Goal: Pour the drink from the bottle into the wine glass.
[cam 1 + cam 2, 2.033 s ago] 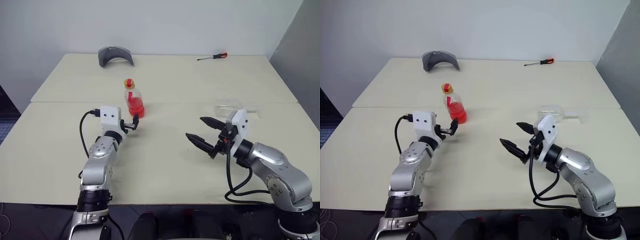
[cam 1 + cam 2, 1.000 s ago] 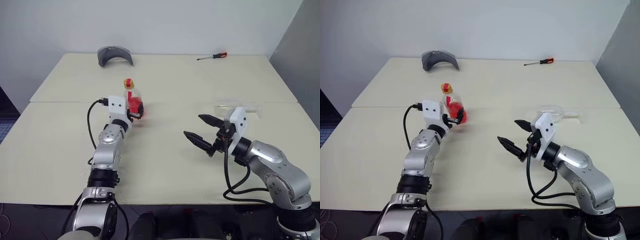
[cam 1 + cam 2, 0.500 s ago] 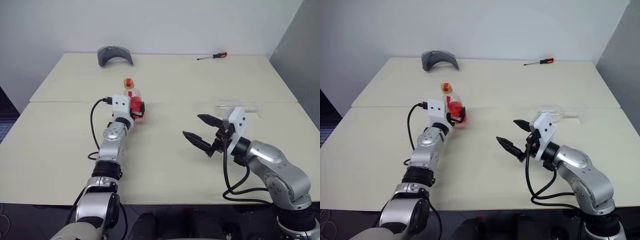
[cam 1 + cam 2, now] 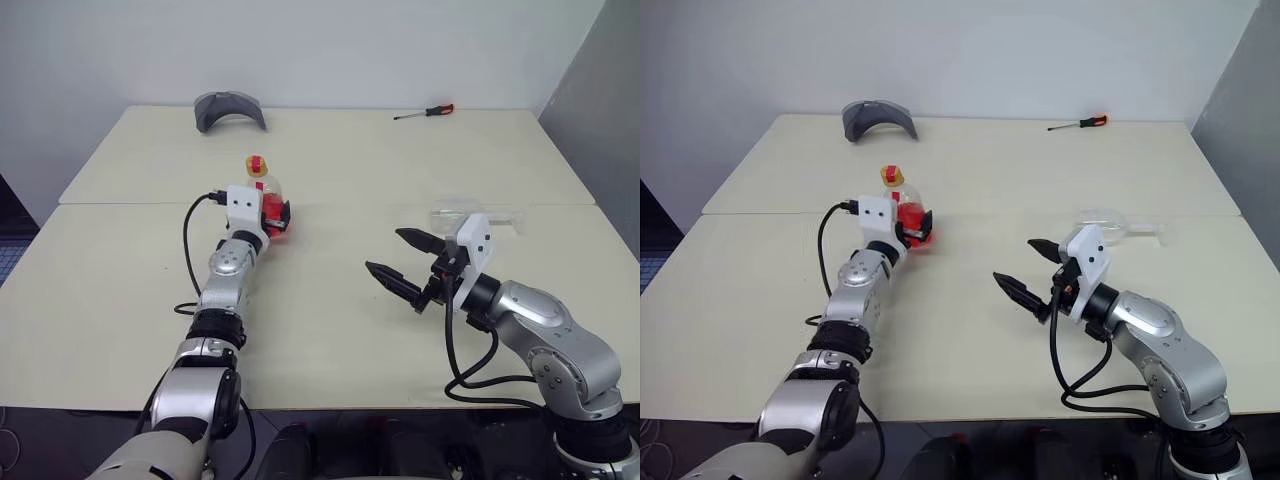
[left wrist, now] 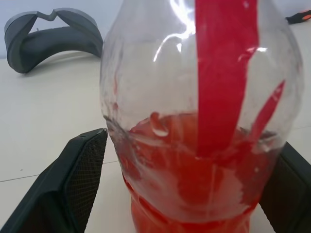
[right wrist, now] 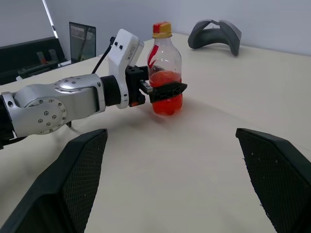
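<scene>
Bottle (image 4: 262,192) first, as the left eye view has it: it stands upright on the pale surface (image 4: 330,330), just short of the seam between the two tabletops, its yellowish cap up and the red drink (image 4: 271,216) filling its lower part. The left claw (image 4: 279,218) reaches level around its lower body, fingers spread to either side of it. The right claw (image 4: 404,260) hovers well apart to the right, its two black fingers wide apart with nothing between them. Behind that arm, the wine glass (image 4: 470,213) lies on its side on the surface. At the far edge sit a grey curved object (image 4: 230,109) and a screwdriver (image 4: 426,113) with a red handle. The right eye view shows the same layout. In the left wrist view, the bottle fills the space between the two dark fingers (image 5: 73,189); the nearer-seen finger sits close beside the plastic, though I cannot tell whether it touches. The red label strip (image 5: 223,73) runs down the clear wall above the liquid. In the right wrist view, the right claw's own fingers (image 6: 73,179) stand far apart, and beyond them the left claw brackets the bottle at the level of the drink.
</scene>
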### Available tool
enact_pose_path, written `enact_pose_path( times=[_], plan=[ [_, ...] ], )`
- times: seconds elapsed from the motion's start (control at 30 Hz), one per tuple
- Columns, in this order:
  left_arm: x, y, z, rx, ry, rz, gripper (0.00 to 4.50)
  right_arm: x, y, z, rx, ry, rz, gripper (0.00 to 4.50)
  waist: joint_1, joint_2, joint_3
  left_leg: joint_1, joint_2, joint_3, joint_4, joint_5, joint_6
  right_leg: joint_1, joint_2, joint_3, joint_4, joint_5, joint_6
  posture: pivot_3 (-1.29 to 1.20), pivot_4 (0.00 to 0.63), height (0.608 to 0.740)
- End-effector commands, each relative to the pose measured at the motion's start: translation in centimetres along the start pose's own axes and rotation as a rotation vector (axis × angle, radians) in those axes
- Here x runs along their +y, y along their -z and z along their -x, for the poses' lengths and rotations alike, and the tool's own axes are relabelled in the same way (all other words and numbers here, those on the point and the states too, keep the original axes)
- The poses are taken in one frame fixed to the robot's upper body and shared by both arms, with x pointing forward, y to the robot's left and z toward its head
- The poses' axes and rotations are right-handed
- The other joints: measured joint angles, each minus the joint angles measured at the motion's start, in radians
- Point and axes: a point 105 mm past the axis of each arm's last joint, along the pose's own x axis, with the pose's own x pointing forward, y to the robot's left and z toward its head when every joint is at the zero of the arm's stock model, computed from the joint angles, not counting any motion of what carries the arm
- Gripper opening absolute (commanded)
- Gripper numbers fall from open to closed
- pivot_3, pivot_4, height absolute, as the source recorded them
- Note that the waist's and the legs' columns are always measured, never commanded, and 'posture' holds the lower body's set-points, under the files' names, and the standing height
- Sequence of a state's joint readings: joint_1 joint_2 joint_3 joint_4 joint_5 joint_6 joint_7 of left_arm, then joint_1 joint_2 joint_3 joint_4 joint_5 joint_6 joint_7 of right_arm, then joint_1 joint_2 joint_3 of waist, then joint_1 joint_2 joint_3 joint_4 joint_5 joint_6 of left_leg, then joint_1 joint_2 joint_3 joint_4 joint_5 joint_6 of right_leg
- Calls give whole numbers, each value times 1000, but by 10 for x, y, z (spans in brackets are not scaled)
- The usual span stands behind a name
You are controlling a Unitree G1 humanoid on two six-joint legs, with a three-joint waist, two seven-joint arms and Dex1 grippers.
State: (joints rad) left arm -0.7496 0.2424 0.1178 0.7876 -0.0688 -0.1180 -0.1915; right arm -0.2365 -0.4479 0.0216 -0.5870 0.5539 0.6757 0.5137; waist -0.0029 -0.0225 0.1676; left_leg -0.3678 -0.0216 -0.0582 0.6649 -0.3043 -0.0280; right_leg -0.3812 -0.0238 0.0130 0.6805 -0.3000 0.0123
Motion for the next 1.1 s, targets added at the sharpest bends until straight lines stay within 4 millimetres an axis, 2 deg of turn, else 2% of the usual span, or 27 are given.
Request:
enact_pose_path(
  times=[0.03, 0.13, 0.27, 0.53, 0.63, 0.8, 0.9, 1.1],
  plan=[
    [4, -20, -5, -70, 5, -1, 3906, 6, -15, 0, -53, -18, 34, 4500, 0, 0, 0, 0, 0, 0, 0, 0, 0, 0, 0, 0, 0, 0, 0, 0, 150, 740],
    [5, -22, -6, -74, 4, -1, 3009, 6, -16, 0, -53, -16, 34, 4500, 0, 0, 0, 0, 0, 0, 0, 0, 0, 0, 0, 0, 0, 0, 0, 0, 150, 740],
    [5, -22, -6, -76, 0, 11, 2552, 5, -16, -1, -53, -14, 35, 4500, 0, 0, 0, -1, 0, 0, 0, 0, 0, 0, 0, 0, 0, 0, 0, 0, 150, 740],
    [9, -20, -3, -72, 5, -8, 2428, 5, -13, -2, -44, -10, 42, 4500, -1, 0, 0, -4, 0, 0, 1, 0, 0, -4, 0, 0, 1, 0, 0, 0, 150, 740],
    [1, -15, 6, -63, 62, -11, 2371, 1, -9, -2, -18, 13, 60, 4500, -4, 0, 0, -7, 0, 0, 1, 0, 0, -7, 0, 0, 1, 0, 0, 0, 150, 740],
    [-11, -8, 28, -38, 101, -13, 2371, -2, -8, -3, -8, 30, 71, 4500, -4, 0, 0, -10, 0, 0, 2, 0, -1, -9, -1, 0, 0, 0, 0, 0, 150, 740],
    [-24, -8, 51, -13, 123, 22, 2371, -3, -9, -7, -9, 43, 74, 4500, -5, 0, 0, -10, 0, 0, 4, 0, -1, -8, -1, 1, 0, 0, 0, 0, 150, 740],
    [-63, -10, 92, 32, 296, -8, 2371, -11, -14, -19, -9, 78, 104, 4500, -2, 1, -1, -11, 0, -1, 7, 0, 0, -8, -1, -1, 2, 1, 0, 0, 150, 740]
  ],
)
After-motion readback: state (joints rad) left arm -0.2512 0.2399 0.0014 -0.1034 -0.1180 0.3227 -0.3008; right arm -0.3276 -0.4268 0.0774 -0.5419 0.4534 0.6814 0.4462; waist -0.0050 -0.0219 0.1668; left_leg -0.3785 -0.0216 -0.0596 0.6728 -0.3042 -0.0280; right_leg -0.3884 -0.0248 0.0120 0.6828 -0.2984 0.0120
